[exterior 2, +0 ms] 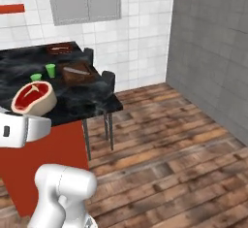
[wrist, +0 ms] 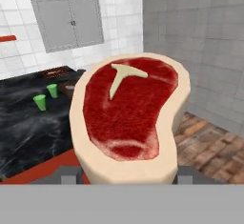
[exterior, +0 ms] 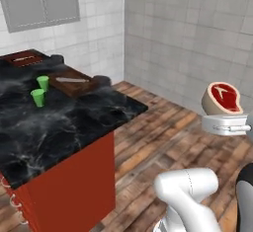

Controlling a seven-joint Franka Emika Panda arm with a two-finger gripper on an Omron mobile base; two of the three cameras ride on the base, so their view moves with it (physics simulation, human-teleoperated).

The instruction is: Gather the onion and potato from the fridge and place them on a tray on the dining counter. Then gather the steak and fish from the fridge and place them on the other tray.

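Note:
My gripper (exterior: 225, 119) is shut on the steak (exterior: 223, 97), a thick red cut with a pale fat rim and a T-shaped bone, and holds it upright in the air to the right of the dining counter (exterior: 59, 127). Up close, the steak (wrist: 131, 116) hides most of the fingers. Two reddish-brown trays lie on the black marble top: the nearer tray (exterior: 74, 82) by the counter's right edge, and the other tray (exterior: 24, 58) further back. From the right base, the steak (exterior 2: 33, 97) sits above the hand with the nearer tray (exterior 2: 77, 73) behind. Fridge, onion, potato and fish are out of view.
Two green cups (exterior: 43, 83) (exterior: 37, 97) stand on the counter just left of the nearer tray. Two dark stools stand along the counter's right side. A grey wall cabinet (exterior: 42, 1) hangs on the tiled wall. Wooden floor lies to the right.

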